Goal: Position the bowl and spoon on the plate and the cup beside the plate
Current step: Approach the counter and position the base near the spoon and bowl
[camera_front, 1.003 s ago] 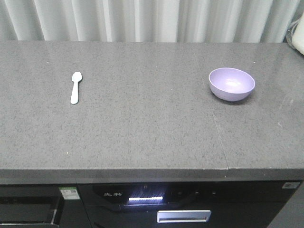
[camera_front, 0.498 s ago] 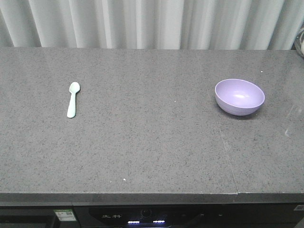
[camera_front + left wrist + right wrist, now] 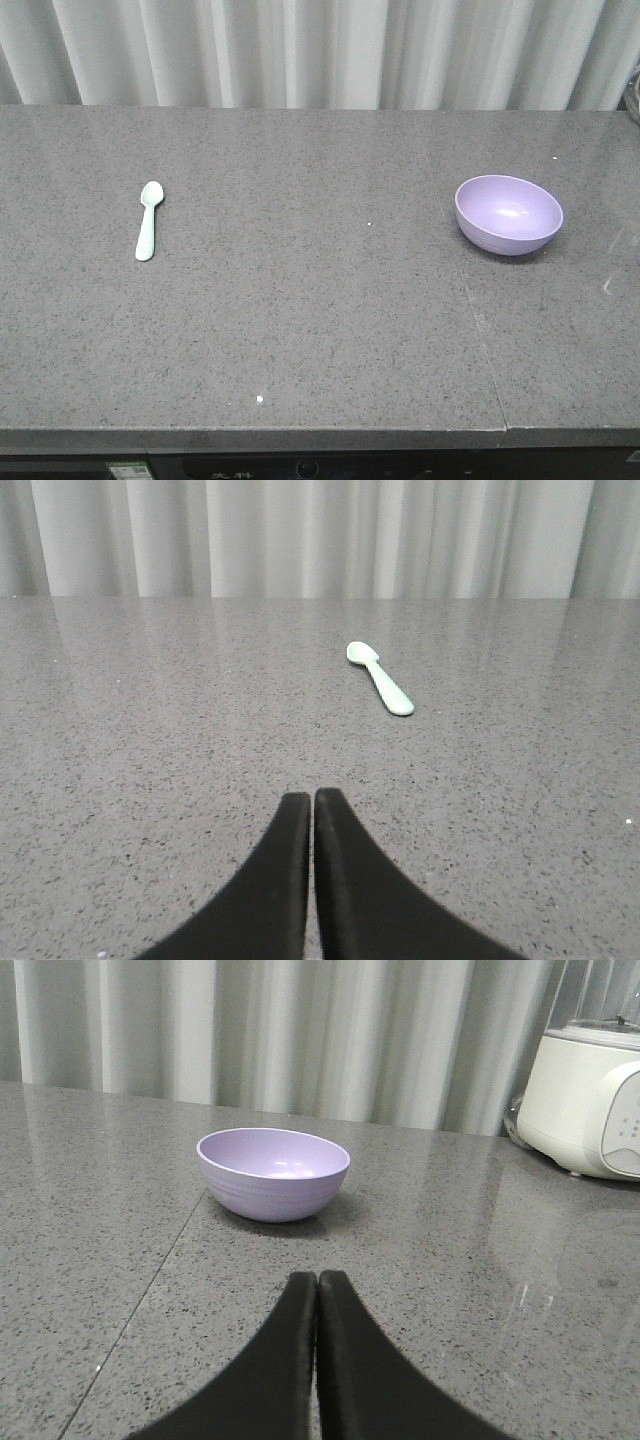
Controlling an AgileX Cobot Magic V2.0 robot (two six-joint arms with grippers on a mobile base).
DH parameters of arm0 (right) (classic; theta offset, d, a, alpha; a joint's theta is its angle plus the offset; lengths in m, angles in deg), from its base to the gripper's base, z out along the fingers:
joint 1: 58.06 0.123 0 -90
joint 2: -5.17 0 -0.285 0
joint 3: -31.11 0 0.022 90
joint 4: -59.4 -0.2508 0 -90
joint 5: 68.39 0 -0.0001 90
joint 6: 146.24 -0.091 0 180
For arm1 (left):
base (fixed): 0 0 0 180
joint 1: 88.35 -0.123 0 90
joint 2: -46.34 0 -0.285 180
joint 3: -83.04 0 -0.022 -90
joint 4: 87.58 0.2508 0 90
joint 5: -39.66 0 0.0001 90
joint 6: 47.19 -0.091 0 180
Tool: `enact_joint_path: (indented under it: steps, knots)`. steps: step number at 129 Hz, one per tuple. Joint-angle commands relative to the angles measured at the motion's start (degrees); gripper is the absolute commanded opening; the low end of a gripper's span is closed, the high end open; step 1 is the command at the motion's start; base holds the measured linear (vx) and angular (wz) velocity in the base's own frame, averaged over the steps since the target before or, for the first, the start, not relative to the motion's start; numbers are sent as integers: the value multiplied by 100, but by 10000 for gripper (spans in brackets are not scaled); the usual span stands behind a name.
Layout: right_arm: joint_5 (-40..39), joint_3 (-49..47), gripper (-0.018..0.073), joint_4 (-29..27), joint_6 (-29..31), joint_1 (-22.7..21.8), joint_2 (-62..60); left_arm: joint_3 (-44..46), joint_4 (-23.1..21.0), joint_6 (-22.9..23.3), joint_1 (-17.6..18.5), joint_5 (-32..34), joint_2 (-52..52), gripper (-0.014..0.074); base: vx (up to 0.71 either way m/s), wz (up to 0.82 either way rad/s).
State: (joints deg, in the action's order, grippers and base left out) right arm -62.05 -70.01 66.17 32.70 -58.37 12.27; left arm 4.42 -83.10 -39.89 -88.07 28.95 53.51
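Observation:
The lavender bowl (image 3: 508,213) stands upright on the right part of the grey counter, empty; the right wrist view has the bowl (image 3: 273,1172) ahead of my right gripper (image 3: 317,1278), which is shut on nothing. The mint-green spoon (image 3: 147,233) lies flat on the left, handle toward the front edge. In the left wrist view the spoon (image 3: 381,678) is ahead and to the right of my left gripper (image 3: 312,796), shut and empty. The plate and the cup are out of view.
A white appliance (image 3: 588,1100) stands on the counter to the right of the bowl. A seam (image 3: 483,340) runs across the counter in front of the bowl. Pale curtains (image 3: 320,50) hang behind the counter's back edge.
The front view has shifted: the counter, spoon and bowl sit lower in the picture and the cabinet front below has mostly dropped out of sight. Spoon and bowl keep their places on the counter.

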Motion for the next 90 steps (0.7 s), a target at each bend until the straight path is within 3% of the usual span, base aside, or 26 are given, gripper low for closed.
enact_joint_path:
  steps: [1,90]
  knots:
    - [-390,33,-1,20,49,-24,-17,-65,-11,42,-4,385,-92,-6,5,-1]
    - [-390,33,-1,20,49,-24,-17,-65,-11,42,-4,385,-92,-6,5,-1]
